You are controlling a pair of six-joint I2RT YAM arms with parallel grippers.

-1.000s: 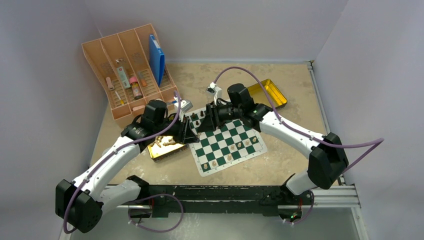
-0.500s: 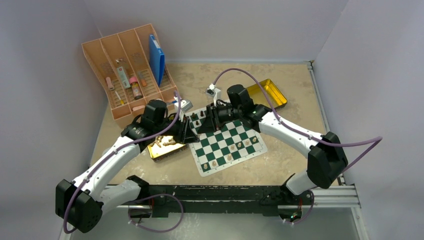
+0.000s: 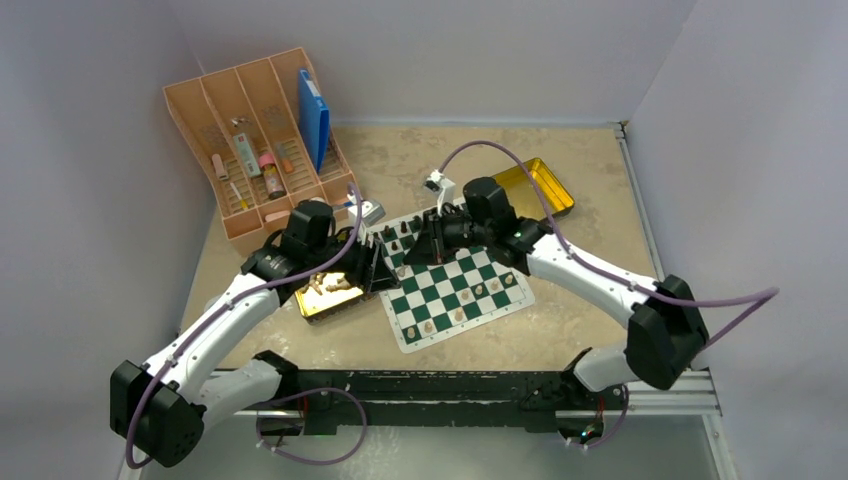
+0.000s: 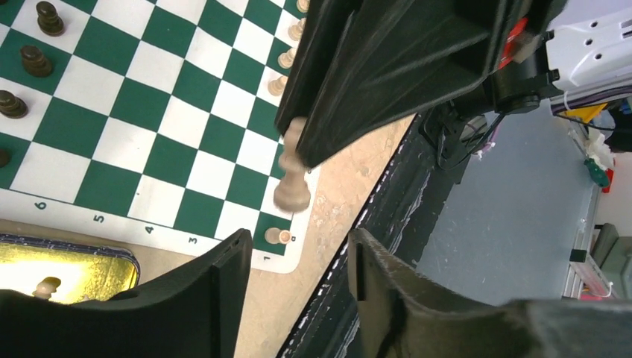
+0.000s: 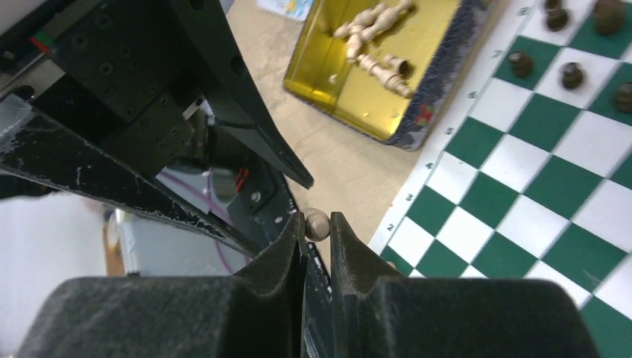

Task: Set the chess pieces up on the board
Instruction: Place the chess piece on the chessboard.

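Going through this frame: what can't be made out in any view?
Top view: the held chess piece's type, too small to tell in the gap between left gripper and right gripper over the board's left edge.
Right wrist view: only the piece's rounded top shows; the fingers cover the rest.
Left wrist view: the piece is blurred, type unclear; the gold tin is cut by the frame edge.

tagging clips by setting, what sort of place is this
Probably a robotics lab test cell: white panels wall in a tan tabletop, a left arm and right arm are bolted to a black rail, and a chess board and orange organiser serve as props.
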